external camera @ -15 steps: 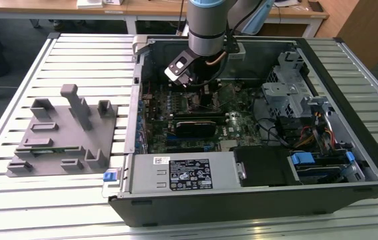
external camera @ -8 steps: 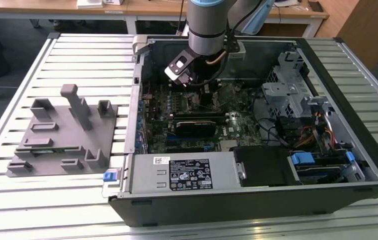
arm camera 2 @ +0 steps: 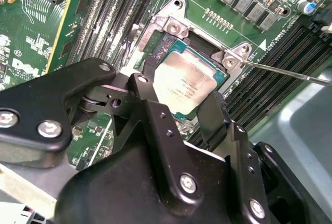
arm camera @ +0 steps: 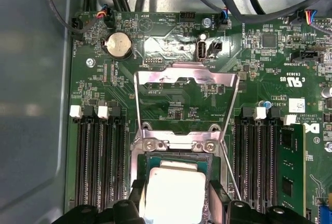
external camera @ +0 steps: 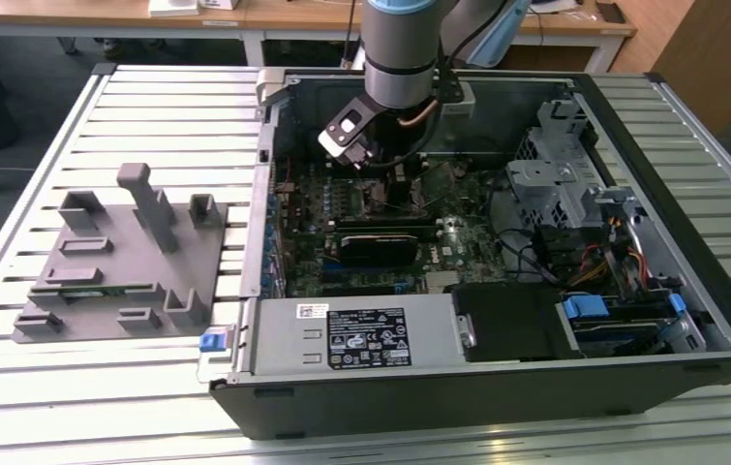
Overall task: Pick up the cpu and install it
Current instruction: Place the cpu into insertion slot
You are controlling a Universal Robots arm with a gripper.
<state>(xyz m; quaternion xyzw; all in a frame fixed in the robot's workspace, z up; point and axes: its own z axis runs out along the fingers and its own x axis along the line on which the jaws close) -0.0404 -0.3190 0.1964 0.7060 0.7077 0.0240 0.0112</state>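
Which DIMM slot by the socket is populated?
The outermost slot of the bank across the cpu from the grey case wall: it holds a green memory stick. The other slots in the first wrist view look empty.

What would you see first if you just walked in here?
A big robot arm dips into an open computer case on a slatted table. In the second wrist view, its black gripper is open around the cpu, a shiny silver square, right over the socket. A grey plastic fixture sits at the exterior view's left.

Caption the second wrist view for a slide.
Gripper is open around the cpu at the open socket on the motherboard.
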